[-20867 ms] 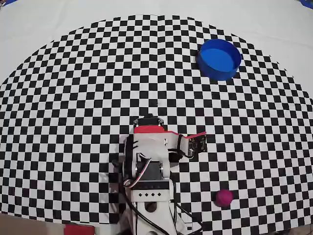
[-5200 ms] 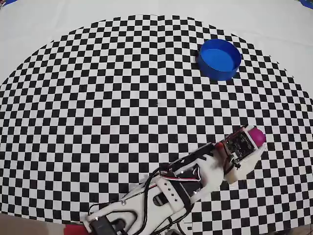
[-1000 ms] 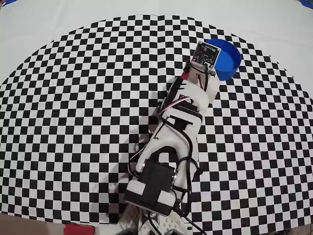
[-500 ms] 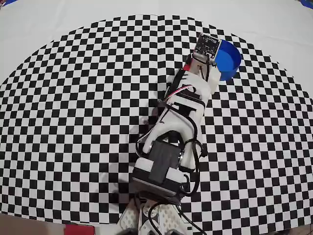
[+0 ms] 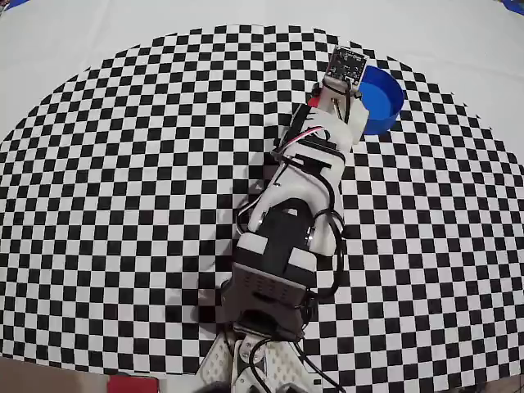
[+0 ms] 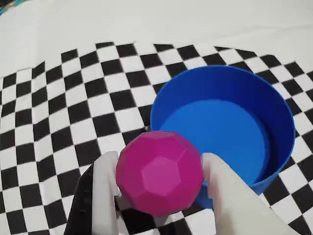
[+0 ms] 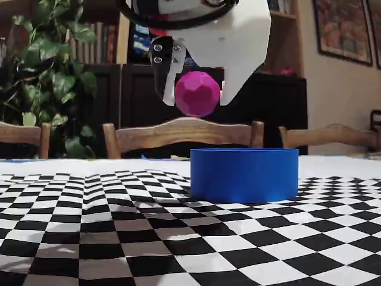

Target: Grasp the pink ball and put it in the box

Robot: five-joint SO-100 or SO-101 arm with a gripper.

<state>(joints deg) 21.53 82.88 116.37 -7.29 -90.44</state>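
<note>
From where I stood, the arm [image 5: 282, 237] reached across the checkered table [image 5: 123, 205] with the jaws clamped on the pink ball [image 7: 197, 93], one finger [image 6: 105, 188] pressing each side. The ball hung in the air, well clear of the cloth, over the near-left edge of the box [image 7: 244, 174] rather than its middle; the wrist view showed the ball [image 6: 159, 171] in front of the blue rim [image 6: 161, 105]. I judged it was carried that high to clear the wall. The box [image 5: 381, 102] sat empty, so a little more reach seemed needed before letting go.
</note>
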